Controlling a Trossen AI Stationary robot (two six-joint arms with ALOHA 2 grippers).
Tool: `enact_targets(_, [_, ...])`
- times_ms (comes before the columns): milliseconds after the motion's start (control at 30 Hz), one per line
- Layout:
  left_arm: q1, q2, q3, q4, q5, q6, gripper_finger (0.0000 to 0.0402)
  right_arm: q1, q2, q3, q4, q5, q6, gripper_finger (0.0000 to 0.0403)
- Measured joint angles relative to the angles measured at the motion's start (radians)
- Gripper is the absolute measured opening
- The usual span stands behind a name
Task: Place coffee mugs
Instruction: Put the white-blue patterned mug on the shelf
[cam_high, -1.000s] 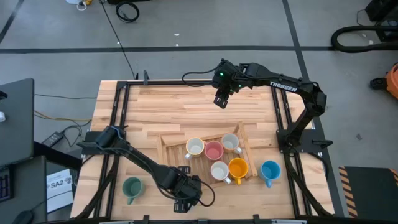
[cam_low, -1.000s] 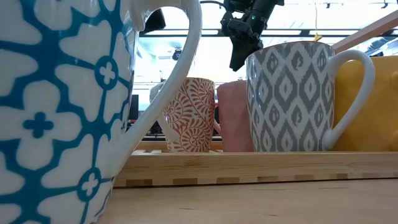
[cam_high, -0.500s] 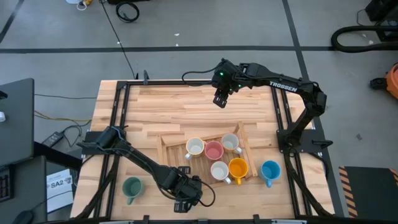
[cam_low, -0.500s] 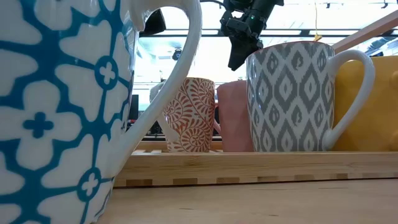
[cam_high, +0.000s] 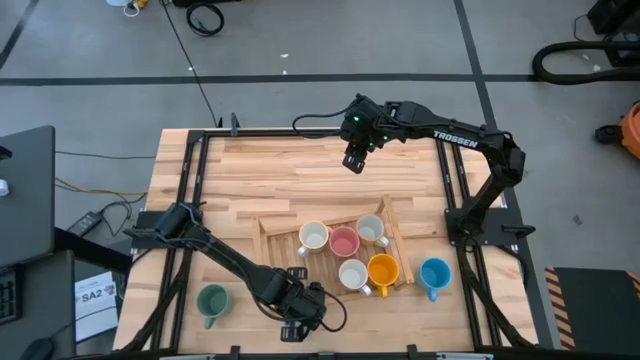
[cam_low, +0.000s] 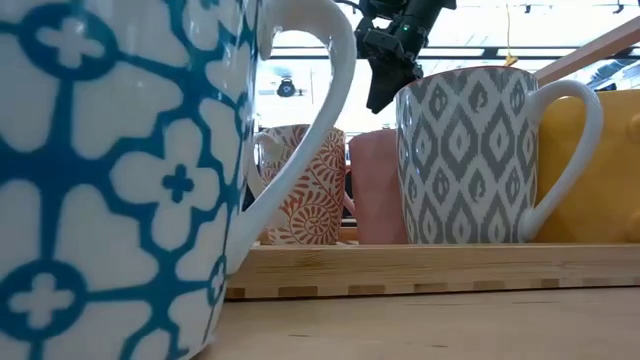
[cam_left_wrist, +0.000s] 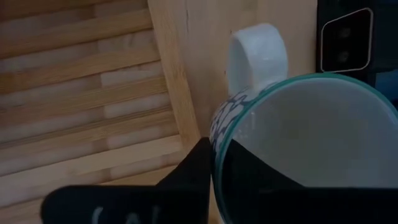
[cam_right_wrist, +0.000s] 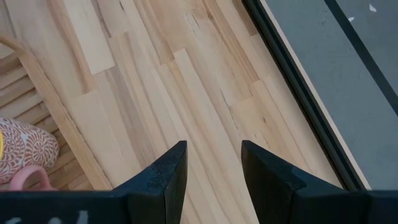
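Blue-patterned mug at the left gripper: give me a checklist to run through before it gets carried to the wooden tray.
1. Grip: ok. The left gripper is closed on the blue-patterned mug, one finger inside the rim and one outside, next to the handle.
2. Mug lifted off the table: cannot tell; its base is out of sight.
3. Room on the wooden tray: ok. Its left part is bare; five mugs fill the rest.
4. Right gripper out of the way: ok. It is open and empty, over the far side of the table.
5. Handle clear of the tray's edge: cannot tell; the two look close.
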Motion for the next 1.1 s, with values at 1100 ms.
enact_targets(1100, [0.060, -0.003, 0.399, -0.475, -0.044, -0.228, 0.0033, -0.075, 0.000, 0.000, -0.012, 0.000, -0.053, 0.0157])
